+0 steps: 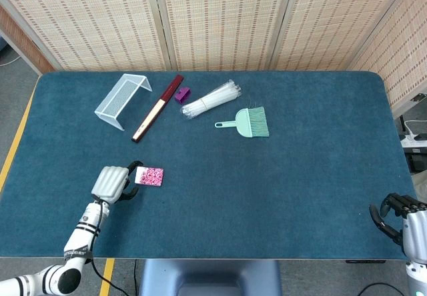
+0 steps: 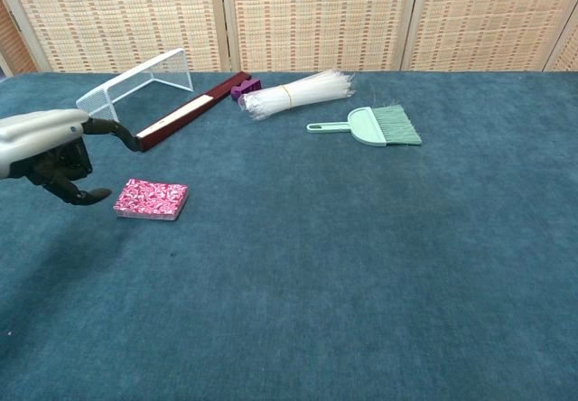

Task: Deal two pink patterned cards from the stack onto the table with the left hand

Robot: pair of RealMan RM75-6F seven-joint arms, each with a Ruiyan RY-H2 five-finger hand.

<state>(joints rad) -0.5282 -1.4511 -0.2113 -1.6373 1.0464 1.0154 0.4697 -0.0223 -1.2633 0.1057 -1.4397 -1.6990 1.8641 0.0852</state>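
The stack of pink patterned cards point(image 1: 149, 176) point(image 2: 151, 200) lies flat on the blue table, left of centre. My left hand point(image 1: 114, 183) point(image 2: 56, 151) hovers just to the left of the stack with fingers apart and nothing in it; its dark fingertips come close to the stack's left edge, and I cannot tell whether they touch. My right hand point(image 1: 404, 219) sits at the table's front right corner, fingers curled in, holding nothing. The chest view does not show the right hand.
At the back left stand a white wire rack point(image 1: 122, 100) point(image 2: 135, 88), a dark red long box point(image 1: 157, 108) point(image 2: 188, 109), a purple piece point(image 1: 182, 95), a bundle of clear sticks point(image 1: 211, 99) point(image 2: 298, 92) and a mint hand brush point(image 1: 245, 122) point(image 2: 370, 125). The table edge point(image 1: 200, 259) runs along the front.
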